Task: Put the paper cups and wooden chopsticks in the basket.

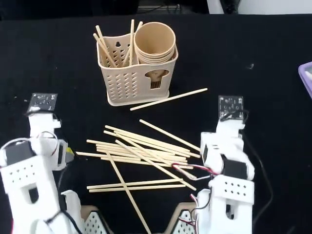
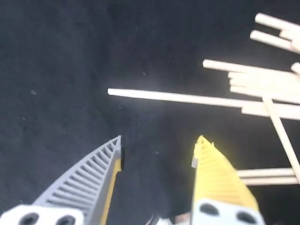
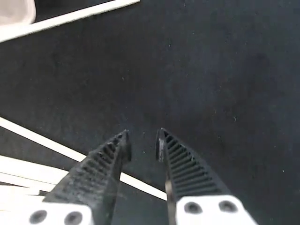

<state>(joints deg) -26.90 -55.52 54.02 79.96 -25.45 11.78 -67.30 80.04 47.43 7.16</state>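
Observation:
A beige slotted basket (image 1: 136, 80) stands at the back of the black table. A stack of paper cups (image 1: 155, 41) sits in its right compartment, and several wooden chopsticks (image 1: 114, 46) stand in its left one. Many more chopsticks (image 1: 141, 153) lie in a loose pile between the two arms, and one chopstick (image 1: 168, 99) lies just in front of the basket. My left gripper (image 2: 159, 140) is open and empty, just short of the end of a chopstick (image 2: 178, 97). My right gripper (image 3: 143, 136) is slightly open with nothing in it, above a chopstick (image 3: 140, 185) at the pile's edge.
The left arm (image 1: 34, 161) and right arm (image 1: 226, 161) stand at the near edge, either side of the pile. A purple object (image 1: 306, 78) pokes in at the right edge. The basket's corner (image 3: 14, 11) shows in the right wrist view.

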